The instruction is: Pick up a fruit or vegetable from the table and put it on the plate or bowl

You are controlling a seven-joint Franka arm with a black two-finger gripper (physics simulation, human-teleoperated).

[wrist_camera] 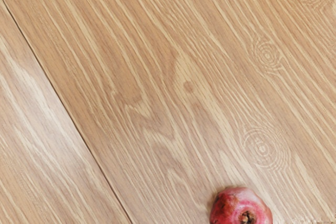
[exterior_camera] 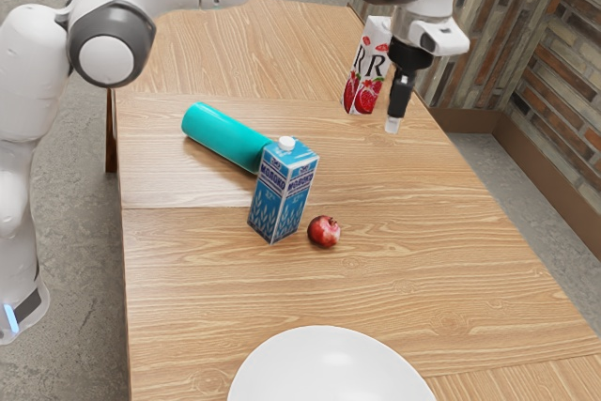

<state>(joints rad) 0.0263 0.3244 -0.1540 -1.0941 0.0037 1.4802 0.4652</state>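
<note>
Basically nothing's done yet: pomegranate (exterior_camera: 324,230) sits on the table, gripper (exterior_camera: 394,115) hangs empty well beyond it (can't tell how open), and the plate (exterior_camera: 329,363) waits on its near side.

Light wood table (exterior_camera: 188,307) w/ plank seams — grey concrete floor (exterior_camera: 80,363), brick & timber wall (exterior_camera: 554,44) at exterior view's right

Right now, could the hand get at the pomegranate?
Probably yes: the hand hangs above the table, and the pomegranate lies uncovered, with the blue carton standing only on one side.
</note>
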